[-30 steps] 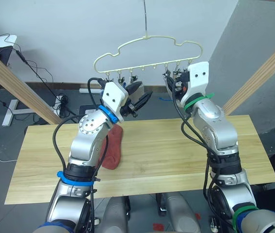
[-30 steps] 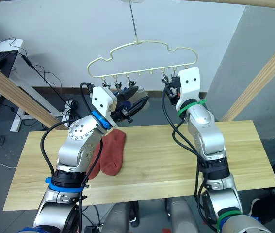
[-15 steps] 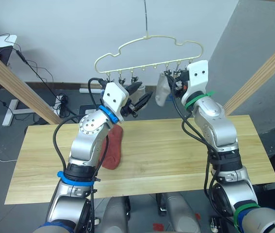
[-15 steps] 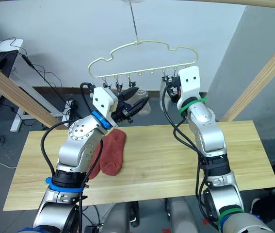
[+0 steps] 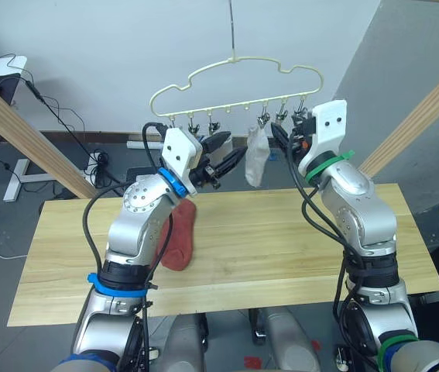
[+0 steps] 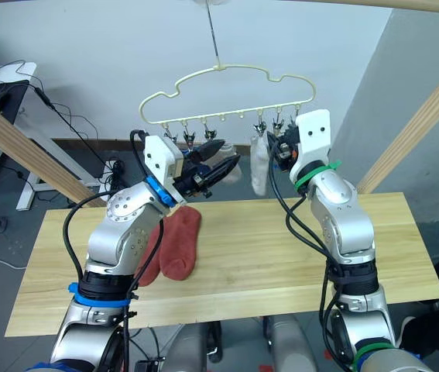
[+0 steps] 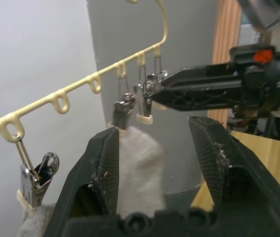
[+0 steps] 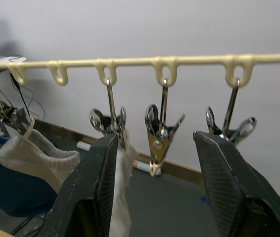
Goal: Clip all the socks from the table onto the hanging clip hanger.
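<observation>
I have a light grey knit ankle sock [image 5: 256, 157] hanging from one of the small metal clips on the thin cream wire clip hanger [image 5: 234, 76], toward its right end, dangling free above the long light-plank worktop [image 5: 281, 240]. Two rust-red socks [image 6: 179, 243] lie flat on the worktop, at about 7 o'clock from the hanging one. In the right wrist view another pale sock [image 7: 38, 220] and something blue hang from the clips further left.

My right hand [image 5: 290, 133] sits just at 3 o'clock of the grey sock, fingers apart and holding nothing. My left hand [image 5: 227, 156] is at 9 o'clock of it, fingers also spread and empty.

Risks as I judge them: the sock looks pinched by a narrow bit of cuff, so a brush from either hand could tug it loose. The hanger hangs from a single hook and could swing if I bump it, which would spoil my aim on the next clip.

Compared with a second ago, the grey sock now hangs clear of the right hand, which has backed off to the right. The left hand has barely shifted.
</observation>
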Motion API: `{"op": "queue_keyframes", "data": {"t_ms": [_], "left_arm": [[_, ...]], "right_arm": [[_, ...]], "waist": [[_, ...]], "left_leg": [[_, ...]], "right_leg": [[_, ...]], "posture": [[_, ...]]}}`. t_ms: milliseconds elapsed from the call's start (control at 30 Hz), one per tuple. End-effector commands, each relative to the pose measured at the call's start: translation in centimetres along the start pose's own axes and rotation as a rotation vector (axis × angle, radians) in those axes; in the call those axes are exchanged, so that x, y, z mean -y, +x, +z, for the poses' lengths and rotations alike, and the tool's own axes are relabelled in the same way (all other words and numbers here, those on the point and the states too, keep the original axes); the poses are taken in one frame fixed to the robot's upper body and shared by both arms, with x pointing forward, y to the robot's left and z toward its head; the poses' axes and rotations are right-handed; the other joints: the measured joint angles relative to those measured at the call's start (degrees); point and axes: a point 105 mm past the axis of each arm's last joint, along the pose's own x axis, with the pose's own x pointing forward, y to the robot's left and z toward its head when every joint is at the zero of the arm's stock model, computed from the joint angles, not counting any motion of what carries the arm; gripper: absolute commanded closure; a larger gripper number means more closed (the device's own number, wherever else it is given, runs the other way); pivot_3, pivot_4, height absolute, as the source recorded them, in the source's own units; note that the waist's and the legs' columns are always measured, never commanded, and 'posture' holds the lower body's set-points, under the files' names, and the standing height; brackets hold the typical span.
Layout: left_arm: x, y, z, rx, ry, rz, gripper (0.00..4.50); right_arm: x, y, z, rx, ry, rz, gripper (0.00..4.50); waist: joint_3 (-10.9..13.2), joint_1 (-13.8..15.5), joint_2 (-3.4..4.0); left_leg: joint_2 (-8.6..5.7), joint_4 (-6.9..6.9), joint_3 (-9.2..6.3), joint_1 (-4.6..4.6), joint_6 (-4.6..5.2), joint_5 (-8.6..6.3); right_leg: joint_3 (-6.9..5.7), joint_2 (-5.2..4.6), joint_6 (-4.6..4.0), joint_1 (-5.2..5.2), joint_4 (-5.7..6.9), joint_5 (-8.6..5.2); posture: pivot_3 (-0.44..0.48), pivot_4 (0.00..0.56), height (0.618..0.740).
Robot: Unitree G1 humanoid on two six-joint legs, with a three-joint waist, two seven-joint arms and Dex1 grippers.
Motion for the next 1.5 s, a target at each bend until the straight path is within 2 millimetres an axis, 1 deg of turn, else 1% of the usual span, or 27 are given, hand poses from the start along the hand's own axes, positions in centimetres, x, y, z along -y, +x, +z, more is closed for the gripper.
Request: {"op": "queue_keyframes", "data": {"t_ms": [33, 333, 667, 967, 1300, 1500], "left_arm": [[0.3, -0.2, 1.7, 0.039, 0.035, -0.028, 1.98], [0.4, -0.1, 1.7, 0.031, 0.043, -0.028, 1.98], [0.4, -0.1, 1.7, 0.029, 0.049, -0.024, 1.98], [0.5, -0.2, 1.4, 0.021, 0.048, -0.021, 1.98], [0.4, -0.2, 1.3, 0.017, 0.048, -0.011, 1.98], [0.4, -0.2, 1.2, 0.014, 0.051, -0.006, 1.98]], "right_arm": [[0.3, 0.5, 0.7, 0.03, -0.014, -0.02, 1.97], [0.1, 2.0, 0.2, 0.033, -0.022, -0.033, 1.97], [0.2, 2.7, 0.5, 0.048, -0.16, -0.03, 1.97], [0.5, 2.2, 0.5, 0.044, -0.127, -0.034, 1.97], [0.1, 3.2, -0.1, 0.03, -0.145, -0.04, 1.97], [-0.8, 3.8, 0.3, 0.049, -0.157, -0.006, 1.97]], "waist": [[0.0, 0.0, 0.0], [0.0, 0.1, 0.0], [0.0, 0.1, 0.0], [0.0, 0.1, 0.0], [0.0, 0.1, 0.0], [0.0, 0.1, 0.0]], "left_leg": [[0.0, 0.0, 0.0, 0.0, 0.0, 0.0], [-0.01, -0.01, 0.01, 0.0, -0.01, 0.0], [-0.01, 0.0, 0.02, 0.0, -0.01, 0.0], [-0.01, 0.0, 0.01, 0.0, -0.01, 0.01], [-0.01, 0.0, 0.02, 0.0, -0.01, 0.01], [0.0, 0.0, 0.01, 0.0, -0.01, 0.01]], "right_leg": [[0.0, 0.0, 0.0, 0.0, 0.0, 0.0], [0.0, 0.0, 0.0, 0.0, -0.01, 0.0], [0.02, 0.0, 0.0, 0.0, -0.01, 0.0], [0.01, 0.0, -0.01, 0.0, -0.01, 0.0], [0.02, -0.01, -0.01, 0.0, -0.01, 0.0], [0.02, 0.0, -0.01, -0.01, 0.0, 0.01]], "posture": [[-0.154, 0.293, 0.74], [-0.14, 0.284, 0.74], [-0.133, 0.289, 0.74], [-0.142, 0.292, 0.74], [-0.136, 0.292, 0.74], [-0.131, 0.293, 0.74]]}}
